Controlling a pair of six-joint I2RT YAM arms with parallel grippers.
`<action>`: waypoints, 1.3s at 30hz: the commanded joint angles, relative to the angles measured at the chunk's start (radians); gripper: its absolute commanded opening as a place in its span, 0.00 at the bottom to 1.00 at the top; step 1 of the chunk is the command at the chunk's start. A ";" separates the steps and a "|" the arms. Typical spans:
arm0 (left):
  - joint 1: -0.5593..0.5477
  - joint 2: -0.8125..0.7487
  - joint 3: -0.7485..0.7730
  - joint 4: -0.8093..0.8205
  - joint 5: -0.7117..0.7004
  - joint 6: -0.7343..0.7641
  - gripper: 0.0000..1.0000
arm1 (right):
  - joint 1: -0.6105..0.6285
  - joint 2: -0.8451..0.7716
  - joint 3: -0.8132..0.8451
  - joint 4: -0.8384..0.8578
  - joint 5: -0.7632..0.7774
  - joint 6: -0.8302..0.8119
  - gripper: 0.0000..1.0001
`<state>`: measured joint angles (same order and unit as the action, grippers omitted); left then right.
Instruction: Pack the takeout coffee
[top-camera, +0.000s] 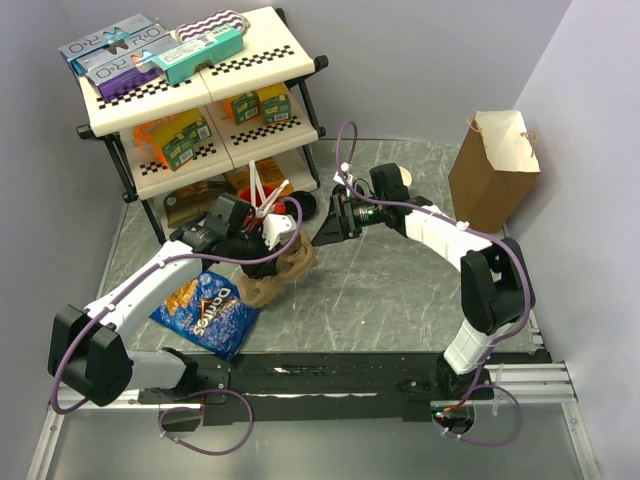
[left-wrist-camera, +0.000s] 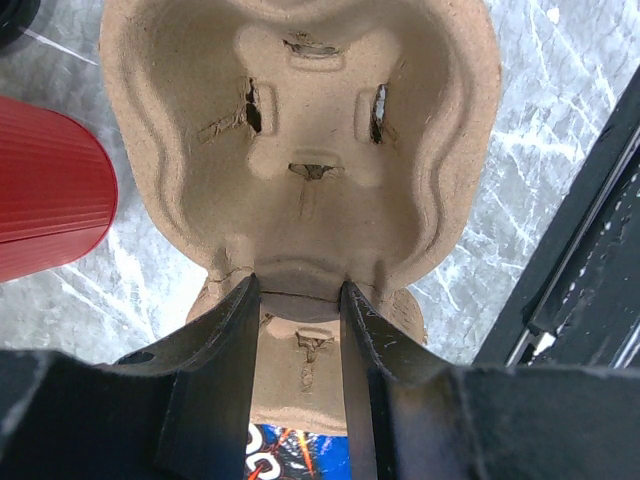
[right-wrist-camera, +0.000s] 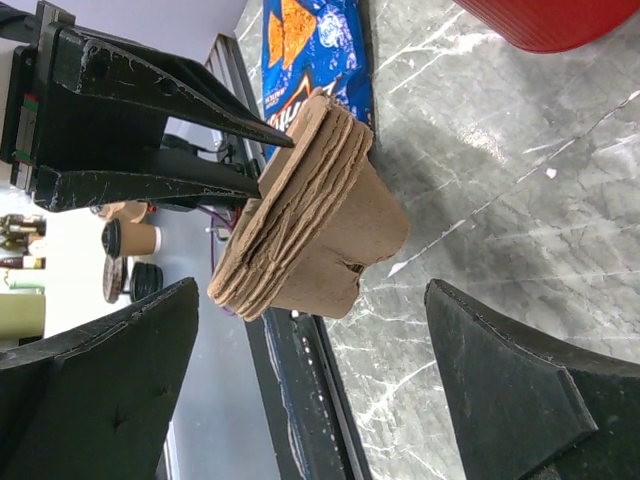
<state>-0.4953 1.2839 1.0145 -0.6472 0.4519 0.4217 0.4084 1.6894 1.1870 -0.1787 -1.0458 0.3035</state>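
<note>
Currently left arm (top-camera: 150, 285) is stretched forward, left pincer (left-wrist-camera: 300, 295) clamped on the rim of a pulp carrier (left-wrist-camera: 300, 150); right arm (top-camera: 450, 235) is folded inward, right pincer (right-wrist-camera: 312, 292) spread wide. The takeout coffee (top-camera: 303, 207) is seen in the background beyond the table edge, ungripped.

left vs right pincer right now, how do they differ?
Grip: the left pincer is clamped on the rim of the stack of pulp cup carriers; the right pincer holds nothing.
Opening: the left pincer's jaws stand narrow, the right pincer's wide apart.
Shared: both have black fingers, and both point at the stack.
</note>
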 joint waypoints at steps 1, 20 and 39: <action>-0.005 -0.037 0.006 0.054 0.047 -0.055 0.01 | 0.006 0.004 0.045 0.028 -0.039 0.016 1.00; -0.005 -0.051 -0.010 0.084 0.044 -0.107 0.01 | 0.006 0.041 0.074 -0.010 -0.034 0.003 0.99; -0.005 -0.072 -0.021 0.101 0.030 -0.136 0.01 | 0.010 0.053 0.083 -0.030 -0.020 -0.003 0.98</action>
<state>-0.4953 1.2480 0.9855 -0.6018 0.4568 0.3080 0.4091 1.7252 1.2175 -0.2081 -1.0592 0.3054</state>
